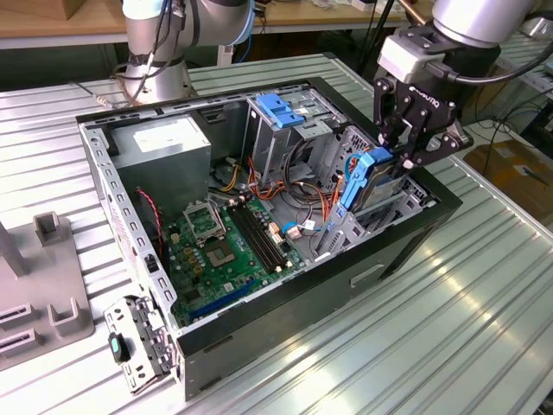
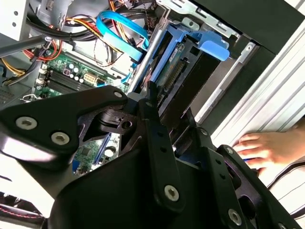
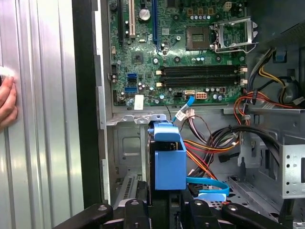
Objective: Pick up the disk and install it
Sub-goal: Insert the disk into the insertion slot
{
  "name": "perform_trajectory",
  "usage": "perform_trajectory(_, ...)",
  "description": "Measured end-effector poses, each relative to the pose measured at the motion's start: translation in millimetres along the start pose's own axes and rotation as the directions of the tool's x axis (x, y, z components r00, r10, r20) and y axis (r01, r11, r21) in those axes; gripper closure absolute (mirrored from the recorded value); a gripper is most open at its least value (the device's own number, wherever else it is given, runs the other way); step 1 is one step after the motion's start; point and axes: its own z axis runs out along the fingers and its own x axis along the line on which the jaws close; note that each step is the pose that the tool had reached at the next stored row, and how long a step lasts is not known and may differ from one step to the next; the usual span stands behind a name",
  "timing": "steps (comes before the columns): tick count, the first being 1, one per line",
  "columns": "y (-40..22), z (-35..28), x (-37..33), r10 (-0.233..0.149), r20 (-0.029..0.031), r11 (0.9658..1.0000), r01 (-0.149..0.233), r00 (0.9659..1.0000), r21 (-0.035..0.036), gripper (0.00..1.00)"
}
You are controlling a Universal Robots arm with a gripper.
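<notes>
- Black gripper [image 1: 406, 157] clenches the silver-grey, blue-railed disk [image 1: 367, 177] on edge, likely so it slides straight in.
- Black computer case [image 1: 285, 320] lies open beneath it.

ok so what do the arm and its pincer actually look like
The arm is silver-grey round tubing with blue joint caps. A pale grey box sits at its wrist, and a black cable runs off it. The pincer is black with white lettering, its linked fingers studded with silver screw heads in the second wrist view.
</notes>
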Motion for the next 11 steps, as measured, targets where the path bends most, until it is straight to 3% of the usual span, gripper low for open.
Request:
perform_trajectory(3,0.1,2.2,0.0,0.000,0.0000,1.0000,0.000,1.0000,0.0000,0.65)
perform_trajectory(5,0.1,2.4,0.0,0.000,0.0000,1.0000,0.000,1.0000,0.0000,0.57)
perform_trajectory(7,0.3,2.9,0.0,0.000,0.0001,1.0000,0.000,1.0000,0.0000,0.57)
perform_trajectory(11,5.6,10.6,0.1,0.000,0.0001,1.0000,0.000,1.0000,0.0000,0.57)
